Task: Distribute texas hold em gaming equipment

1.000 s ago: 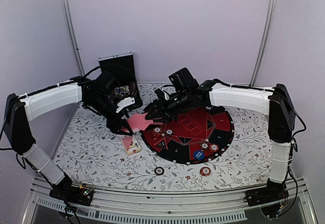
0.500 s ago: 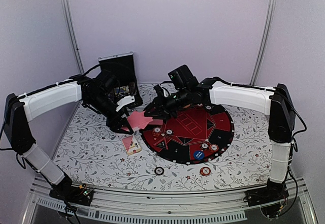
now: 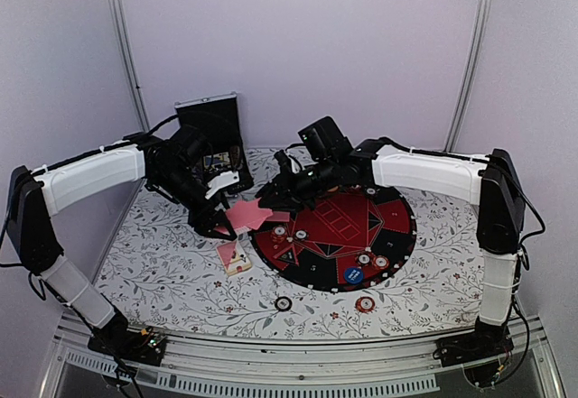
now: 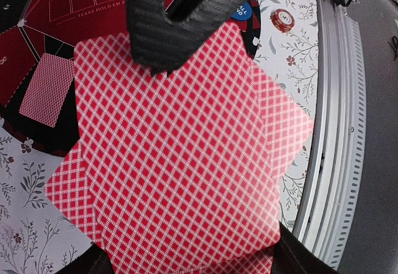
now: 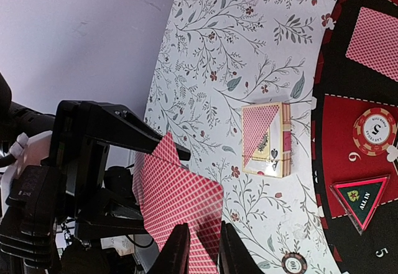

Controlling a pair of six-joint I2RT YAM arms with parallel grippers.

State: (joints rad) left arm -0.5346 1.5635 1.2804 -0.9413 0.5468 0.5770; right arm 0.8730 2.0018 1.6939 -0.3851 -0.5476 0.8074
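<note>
**Mid-air card hand-off: risk of a double pull or a drop**

Nearest, a dark round chip (image 3: 283, 303) and an orange-red round chip (image 3: 365, 304) lie loose on the floral tabletop (image 3: 163, 263), well apart from the action, so no threat. Further back, a pink-and-cream pack of cards (image 5: 266, 138) lies just beside the round black-and-red mat (image 3: 402, 213). Above that, the left gripper (image 3: 221, 226) is clamped on a fan of pink-red diamond-backed cards (image 3: 250, 214). The right gripper (image 5: 200, 249) has its fingers nearly together astride the top card (image 4: 174, 150); can't tell if it truly bites. Weak bite = card slips and falls off-mat. The cards overlap flat, so friction could drag a 2nd card along or pull the fan loose. The grippers are v. close and could knock. Farthest, a face-down card (image 5: 373, 44) on the mat could get covered by a stray one.
</note>
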